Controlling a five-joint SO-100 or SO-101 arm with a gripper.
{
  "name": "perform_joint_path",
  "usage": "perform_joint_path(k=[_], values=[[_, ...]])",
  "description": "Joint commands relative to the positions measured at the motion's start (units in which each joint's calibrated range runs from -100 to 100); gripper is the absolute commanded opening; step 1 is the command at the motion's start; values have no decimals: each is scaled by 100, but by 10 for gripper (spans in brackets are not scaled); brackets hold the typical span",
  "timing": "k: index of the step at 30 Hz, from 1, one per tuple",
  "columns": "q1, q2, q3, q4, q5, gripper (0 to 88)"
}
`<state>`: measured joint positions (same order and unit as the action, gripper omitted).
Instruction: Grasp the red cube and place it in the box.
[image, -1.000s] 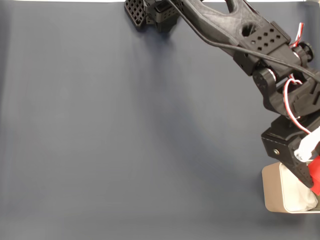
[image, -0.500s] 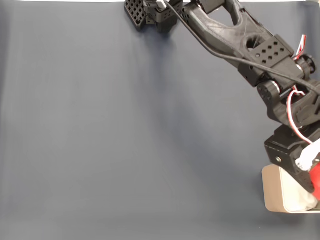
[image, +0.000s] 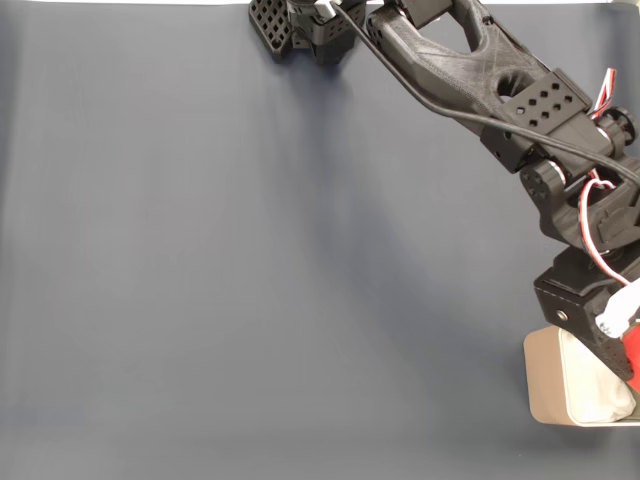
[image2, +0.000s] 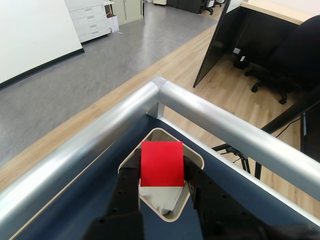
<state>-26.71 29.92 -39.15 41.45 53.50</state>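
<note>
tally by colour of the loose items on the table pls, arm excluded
Red: 1, the red cube, held between the fingers of the gripper over the box.
Beige: 1, the box, white lining inside, at the table's corner.
Total: 2

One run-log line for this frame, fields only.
gripper: shut on small red cube | position: above beige rounded box | cube: unreleased
</note>
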Motion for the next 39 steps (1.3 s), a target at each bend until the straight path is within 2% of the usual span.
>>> perform_joint_path(k=[1, 31, 33, 36, 39], values=[[-35, -28, -364, -5, -44, 73], [64, 41, -364, 3, -98, 80], [71, 41, -364, -30, -107, 118], [85, 41, -364, -128, -200, 245], [85, 41, -364, -96, -195, 275]])
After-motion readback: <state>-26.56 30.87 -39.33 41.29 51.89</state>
